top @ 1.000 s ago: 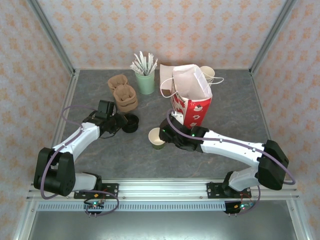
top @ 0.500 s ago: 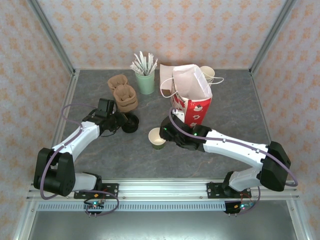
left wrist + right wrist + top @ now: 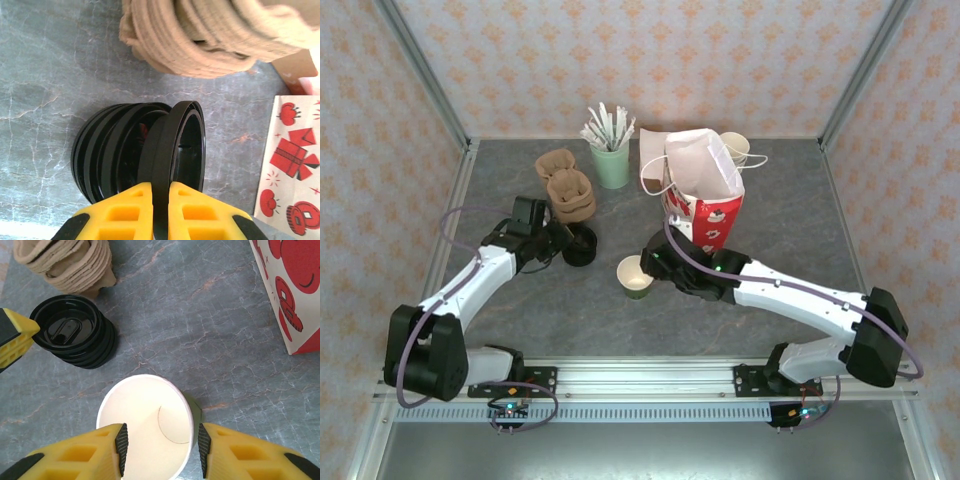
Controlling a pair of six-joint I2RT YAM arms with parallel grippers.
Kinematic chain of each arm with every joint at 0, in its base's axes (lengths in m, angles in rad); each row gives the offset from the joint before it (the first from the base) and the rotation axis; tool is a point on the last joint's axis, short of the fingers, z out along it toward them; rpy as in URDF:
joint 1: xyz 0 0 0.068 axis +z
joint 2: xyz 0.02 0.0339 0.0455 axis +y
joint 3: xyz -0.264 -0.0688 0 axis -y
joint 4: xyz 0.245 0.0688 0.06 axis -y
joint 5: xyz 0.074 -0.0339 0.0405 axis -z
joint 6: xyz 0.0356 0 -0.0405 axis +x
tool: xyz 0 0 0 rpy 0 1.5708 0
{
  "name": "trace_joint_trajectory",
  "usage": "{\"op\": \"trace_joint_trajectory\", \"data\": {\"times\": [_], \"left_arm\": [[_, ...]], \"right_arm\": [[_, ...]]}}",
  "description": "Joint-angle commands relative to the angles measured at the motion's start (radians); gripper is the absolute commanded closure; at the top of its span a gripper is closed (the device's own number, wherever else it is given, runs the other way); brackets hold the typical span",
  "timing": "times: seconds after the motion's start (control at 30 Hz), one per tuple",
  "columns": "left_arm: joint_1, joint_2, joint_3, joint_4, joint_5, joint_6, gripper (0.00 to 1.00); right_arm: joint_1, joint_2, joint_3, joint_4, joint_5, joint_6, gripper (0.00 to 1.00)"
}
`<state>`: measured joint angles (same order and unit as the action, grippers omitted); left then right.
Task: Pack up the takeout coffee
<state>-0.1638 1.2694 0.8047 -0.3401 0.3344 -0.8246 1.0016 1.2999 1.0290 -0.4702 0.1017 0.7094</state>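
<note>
While nothing covers its cream inside, the green paper cup (image 3: 635,277) stands upright on the grey table (image 3: 770,210), just toward 6 o'clock from the middle. The right gripper (image 3: 160,447) hovers over its rim, yellow fingers still parted. The right arm lies low and long across the table, reaching in from its base at 5 o'clock with the elbow far out at 4 o'clock.

At 10 o'clock from the cup sits a low stack of black lids (image 3: 100,150). The left gripper (image 3: 160,200) pinches the rim of one black lid (image 3: 182,140), fingers nearly together, and that lid is being lifted off the top of the stack. The left arm stretches forward from its base at 7 o'clock, wrist bent toward the stack.

A red-and-white bag (image 3: 705,215) stands open at 1 o'clock from the cup, brown pulp carriers (image 3: 568,190) at 11 o'clock, and a mint cup of sticks (image 3: 612,165) at 12 o'clock.

Compared with a second ago, the cup is in the same spot, the right elbow has slid outward, and the left fingers have closed in on the lid.
</note>
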Motion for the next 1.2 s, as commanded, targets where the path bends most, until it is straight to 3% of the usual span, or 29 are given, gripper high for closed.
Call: {"op": "trace_joint_trajectory", "data": {"times": [0.0, 0.23, 0.37, 0.63, 0.83, 1.17], "left_arm": [[-0.004, -0.054, 0.031, -0.007, 0.008, 0.032, 0.89], [-0.004, -0.170, 0.058, -0.029, 0.064, 0.072, 0.89], [-0.013, -0.243, 0.116, -0.066, 0.129, 0.108, 0.88], [-0.119, -0.351, 0.246, -0.128, 0.250, 0.199, 0.88], [-0.232, -0.373, 0.294, -0.138, 0.256, 0.247, 0.87], [-0.307, -0.364, 0.286, -0.072, 0.278, 0.249, 0.87]], "right_arm": [[-0.017, -0.035, 0.031, 0.037, -0.034, -0.012, 0.56], [-0.077, -0.066, 0.032, 0.148, -0.221, 0.010, 0.56], [-0.083, -0.073, 0.074, 0.170, -0.268, -0.015, 0.54], [-0.083, -0.084, 0.155, 0.185, -0.332, -0.073, 0.51], [-0.083, -0.144, 0.161, 0.226, -0.356, -0.100, 0.46], [-0.083, -0.205, 0.151, 0.209, -0.310, -0.123, 0.43]]}}
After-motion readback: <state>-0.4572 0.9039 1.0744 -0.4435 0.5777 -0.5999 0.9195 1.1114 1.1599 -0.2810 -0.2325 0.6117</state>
